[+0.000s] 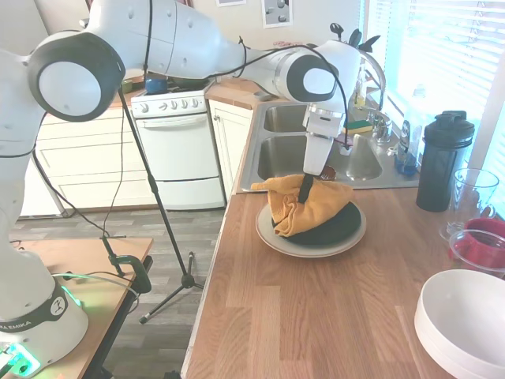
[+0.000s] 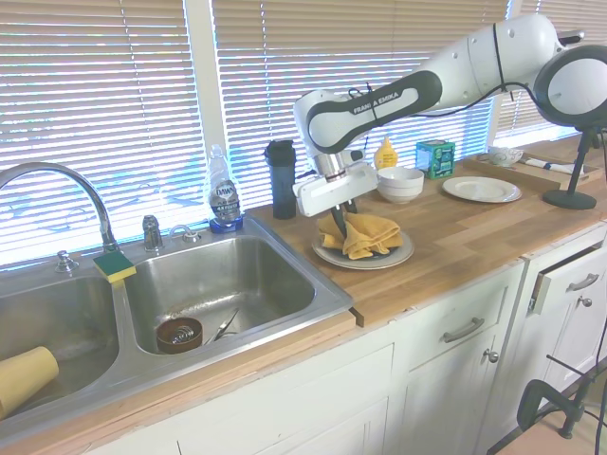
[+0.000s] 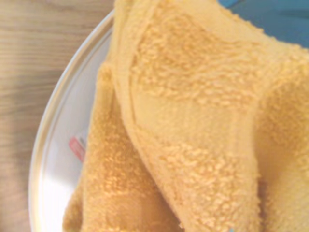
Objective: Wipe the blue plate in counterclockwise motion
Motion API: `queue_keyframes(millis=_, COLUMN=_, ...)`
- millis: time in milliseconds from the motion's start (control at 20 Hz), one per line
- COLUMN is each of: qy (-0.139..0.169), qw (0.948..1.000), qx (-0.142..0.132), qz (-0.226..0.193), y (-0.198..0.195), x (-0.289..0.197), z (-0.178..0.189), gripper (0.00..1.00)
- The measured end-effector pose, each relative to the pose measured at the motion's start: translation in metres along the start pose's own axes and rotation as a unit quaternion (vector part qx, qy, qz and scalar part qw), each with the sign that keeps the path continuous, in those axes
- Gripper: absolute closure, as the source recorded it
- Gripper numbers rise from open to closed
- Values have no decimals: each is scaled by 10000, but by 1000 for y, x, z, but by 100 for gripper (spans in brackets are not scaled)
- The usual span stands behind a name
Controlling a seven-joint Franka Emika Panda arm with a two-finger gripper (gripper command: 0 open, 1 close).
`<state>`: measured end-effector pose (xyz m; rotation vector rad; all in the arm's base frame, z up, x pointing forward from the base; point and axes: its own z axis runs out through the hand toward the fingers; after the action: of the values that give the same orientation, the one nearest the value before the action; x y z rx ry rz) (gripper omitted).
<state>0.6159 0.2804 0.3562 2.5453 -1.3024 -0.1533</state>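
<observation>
The gripper (image 1: 303,192) stands upright at frame centre, its jaws clamped on the yellow towel (image 1: 304,202). Directly below lies the blue plate (image 1: 331,230), stacked on a cream plate (image 1: 312,244). Most uncovered blue shows lower right of the gripper, so the wiping circle likely swings that way.

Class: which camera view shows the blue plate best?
The first exterior view: the blue plate shows as a dark arc under the yellow cloth, on the cream plate. The second exterior view barely shows it; the wrist view shows one blue corner.
</observation>
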Motion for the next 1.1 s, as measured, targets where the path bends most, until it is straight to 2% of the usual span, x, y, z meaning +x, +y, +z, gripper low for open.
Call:
queue_keyframes(millis=300, qy=128, qw=9998, qx=117, qz=-136, y=41, x=-10, z=9, gripper=100)
queue_keyframes(millis=500, qy=100, qw=9998, qx=66, qz=-137, y=62, x=0, z=23, gripper=100)
queue_keyframes(millis=800, qy=-96, qw=9999, qx=-40, qz=35, y=65, x=38, z=43, gripper=100)
queue_keyframes(millis=1100, qy=-294, qw=9992, qx=-201, qz=190, y=46, x=63, z=43, gripper=100)
